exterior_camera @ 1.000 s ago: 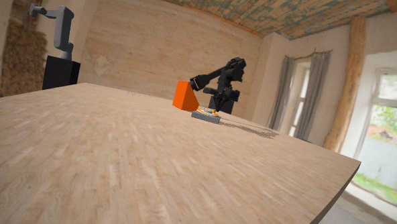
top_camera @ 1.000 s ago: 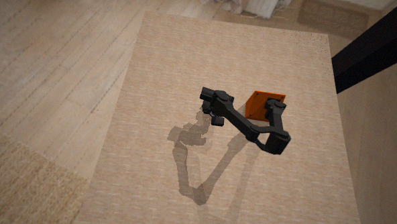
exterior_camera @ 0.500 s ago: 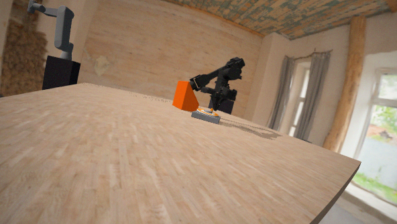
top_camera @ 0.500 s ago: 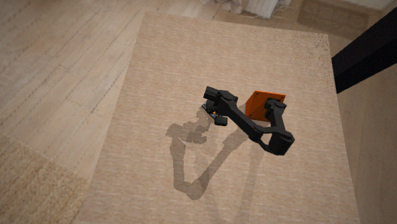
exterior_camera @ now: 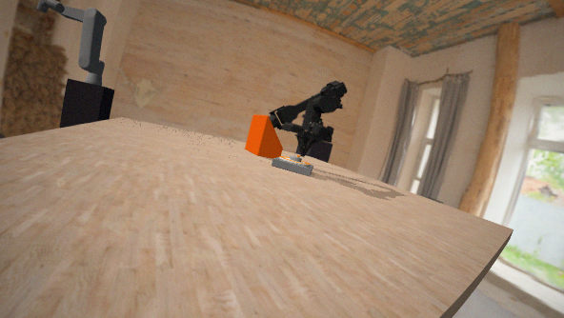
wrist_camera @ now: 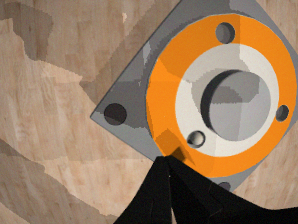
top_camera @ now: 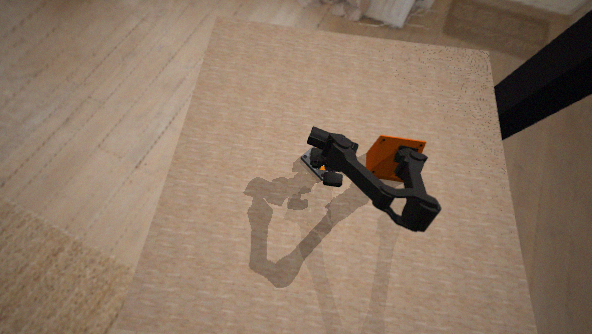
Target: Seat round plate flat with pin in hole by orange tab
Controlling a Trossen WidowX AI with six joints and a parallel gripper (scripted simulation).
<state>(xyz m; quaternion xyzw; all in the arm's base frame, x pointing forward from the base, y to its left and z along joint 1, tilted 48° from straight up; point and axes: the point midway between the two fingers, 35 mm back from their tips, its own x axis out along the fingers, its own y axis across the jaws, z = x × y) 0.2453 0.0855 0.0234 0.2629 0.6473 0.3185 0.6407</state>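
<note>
In the wrist view, nearest the camera, the claw (wrist_camera: pixel 172 163) was pinched fully together with nothing between its fingers, its dark tip meeting the near edge of the round plate (wrist_camera: pixel 166 90). Whether it pressed on that orange rim or merely overlapped it could not be told. The plate, an orange ring around a pale inner disc, sat over the grey post (wrist_camera: pixel 241 104) on the square grey base (wrist_camera: pixel 129 96). A small hole (wrist_camera: pixel 225 31) showed in the orange ring on the far side, and a small shiny round spot (wrist_camera: pixel 196 139) lay at the edge of the pale disc close to the claw tip; whether that was the pin could not be told. Dark corner holes (wrist_camera: pixel 115 113) marked the base.

From the exterior view, the base sat on the wooden table (exterior_camera: pixel 191 228), just beside an orange wedge-shaped block (exterior_camera: pixel 261 136), with the black arm (exterior_camera: pixel 312 114) bent over it. Beyond stood pale walls, curtains (exterior_camera: pixel 410 138), a timber column (exterior_camera: pixel 491 119) and a bright window (exterior_camera: pixel 548 157).
</note>
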